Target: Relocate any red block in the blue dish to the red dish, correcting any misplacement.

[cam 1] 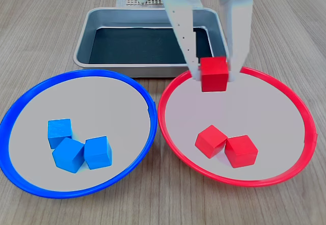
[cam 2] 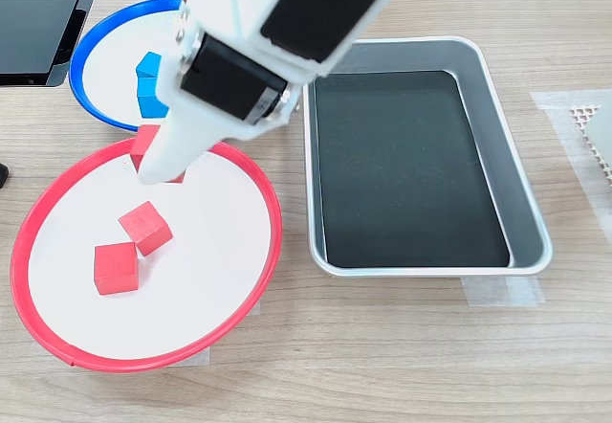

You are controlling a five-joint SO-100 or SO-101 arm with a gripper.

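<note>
In the second exterior view the white arm (cam 2: pixel 258 50) reaches down over the red dish (cam 2: pixel 43 212), its hand (cam 2: pixel 163 160) closed around a red block (cam 2: pixel 143 145) above the dish's upper rim. Two more red cubes (cam 2: pixel 134 241) lie inside, touching. The blue dish (cam 2: pixel 91 50) holds blue cubes (cam 2: pixel 150 86). A metal tray (cam 2: pixel 497 136) sits on the wooden tabletop (cam 2: pixel 382 346).

The first exterior view looks down from the front, close over the wooden worktop (cam 1: pixel 41 31); the second exterior view looks steeply down from behind. Both share the red-rimmed round dish (cam 1: pixel 168 133) (cam 2: pixel 29 222).
</note>
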